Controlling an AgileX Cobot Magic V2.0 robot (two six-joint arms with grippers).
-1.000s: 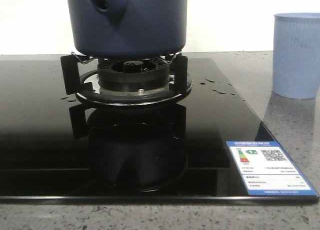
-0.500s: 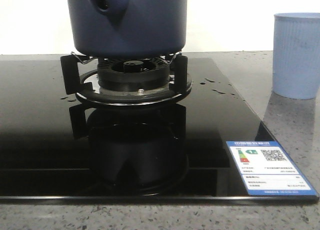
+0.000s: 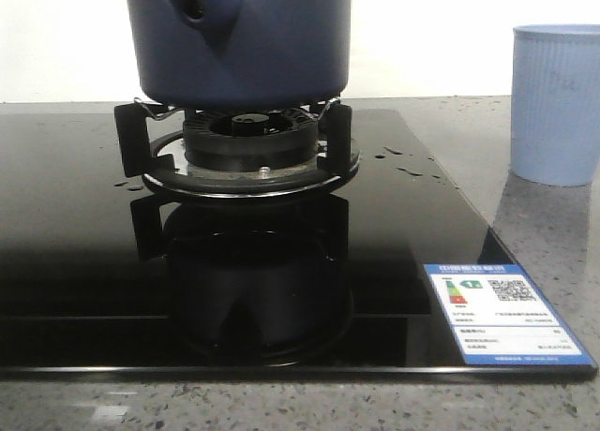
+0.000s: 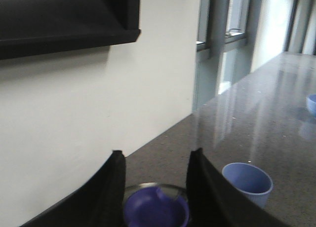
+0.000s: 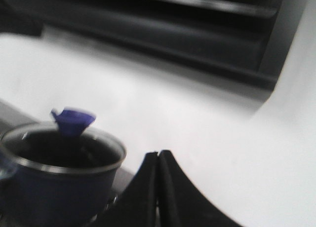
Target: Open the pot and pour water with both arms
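In the front view the pot [image 3: 240,39] sits on the black burner grate [image 3: 236,145] of a glossy black glass hob [image 3: 75,244], left of centre, its stubby handle [image 3: 195,9] with the hole in its end turned toward the camera; neither arm shows in this view; water drops [image 3: 403,164] lie on the glass to the right of the burner, an energy label [image 3: 504,311] is stuck at the hob's near right corner, and a pale blue ribbed cup [image 3: 557,103] stands on the grey counter [image 3: 544,234] just off the hob's right edge. From the left wrist, the left gripper [image 4: 155,187] has its fingers spread apart with nothing between them, and the pot's glass lid with its blue knob [image 4: 155,209] shows below the gap. From the right wrist, the right gripper [image 5: 158,187] has its fingers pressed together, holding nothing; the pot stands off to one side of it, apart.
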